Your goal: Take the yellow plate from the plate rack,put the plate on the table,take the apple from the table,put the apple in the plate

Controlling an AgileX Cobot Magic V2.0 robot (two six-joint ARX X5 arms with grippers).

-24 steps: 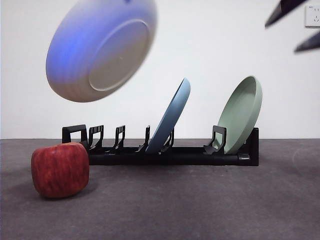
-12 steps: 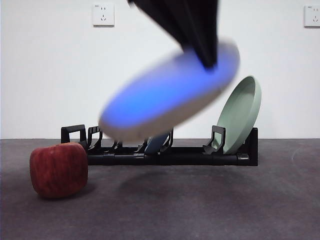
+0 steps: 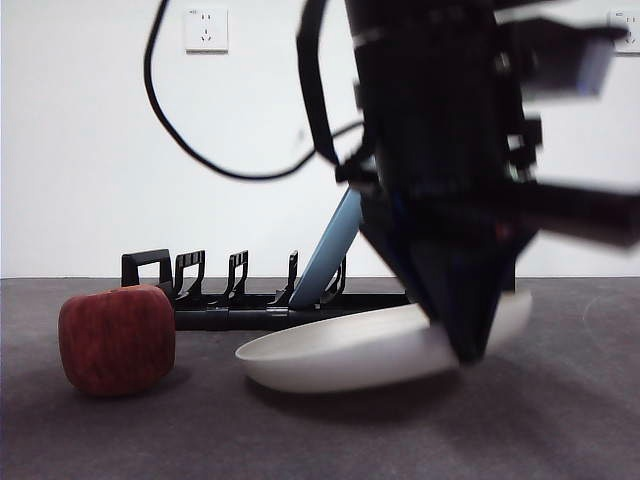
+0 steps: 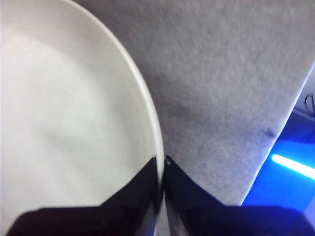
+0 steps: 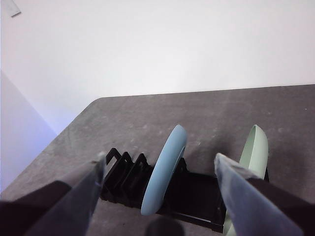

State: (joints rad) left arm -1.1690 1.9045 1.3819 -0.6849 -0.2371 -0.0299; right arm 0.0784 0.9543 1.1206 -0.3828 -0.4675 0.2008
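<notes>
Count: three plates, one apple, one plate rack, two pincers.

The yellow plate (image 3: pixel 350 350) lies low in the centre of the front view, on or just above the worktop (image 3: pixel 320 430), in front of the plate rack (image 3: pixel 260 305); its right end sits slightly higher than its left. Whether the base rests fully on the surface cannot be told. The light blue plate (image 3: pixel 335 250) leans in a middle slot of the rack. The sage green plate (image 5: pixel 256 152) shows only in the right wrist view, at the rack's far end; in the front view the dark arm hides it.

The left pincer (image 4: pixel 161 169) is pinched tight on the yellow plate's rim, one jaw inside the rim and one outside. In the front view its black tip meets the plate at the plate's right end, lower right of centre. The left wrist view shows the plate's cream inner face filling the left of the frame, with grey worktop beyond.

The apple (image 3: pixel 117 338) stands on the worktop at lower left of the front view, beside the rack's left end and well apart from the yellow plate. Neither wrist view shows it.

The right pincer (image 5: pixel 160 191) is spread wide and grips nothing, above the rack, looking down on the blue and green plates.
</notes>
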